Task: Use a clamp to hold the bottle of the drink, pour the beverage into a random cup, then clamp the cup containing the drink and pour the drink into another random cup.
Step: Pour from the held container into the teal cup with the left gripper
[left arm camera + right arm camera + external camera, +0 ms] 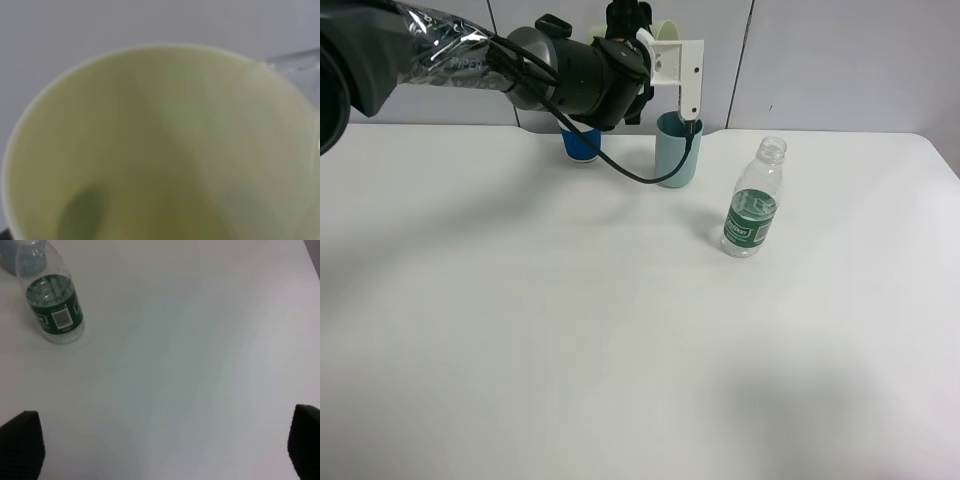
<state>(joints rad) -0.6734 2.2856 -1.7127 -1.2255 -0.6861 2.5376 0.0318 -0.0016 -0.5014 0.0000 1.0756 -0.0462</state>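
Observation:
My left clamp (656, 45) is shut on the pale yellow-green cup (667, 30) and holds it tipped on its side above the teal cup (676, 152) at the back of the table. The cup's inside (150, 150) fills the left wrist view; I cannot make out any beverage in it or any stream. The clear bottle (754, 203) with the green label stands upright and uncapped, to the right of the teal cup; it also shows in the right wrist view (53, 302). My right clamp (162, 450) is open and empty, well away from the bottle.
A cup with a blue band (582, 143) stands at the back, left of the teal cup and partly behind my left arm (450, 55). The white table (570, 340) meets a pale wall at the back.

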